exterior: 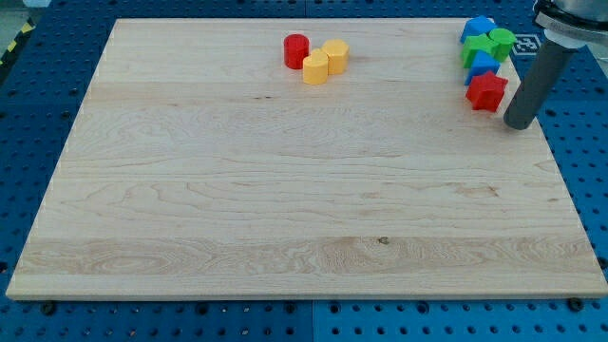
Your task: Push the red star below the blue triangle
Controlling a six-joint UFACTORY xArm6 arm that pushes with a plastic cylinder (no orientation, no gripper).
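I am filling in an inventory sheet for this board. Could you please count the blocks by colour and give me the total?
Red: 2, a cylinder and a star
Yellow: 2, and
Blue: 2, and
Green: 2, and
Total: 8 blocks
My tip is just to the view's right of the red star.

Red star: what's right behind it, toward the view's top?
Touching the red star on its upper side is a blue block, partly covered by it, so its shape is unclear. Beyond sit green blocks and another blue one. My tip stands at the star's right.
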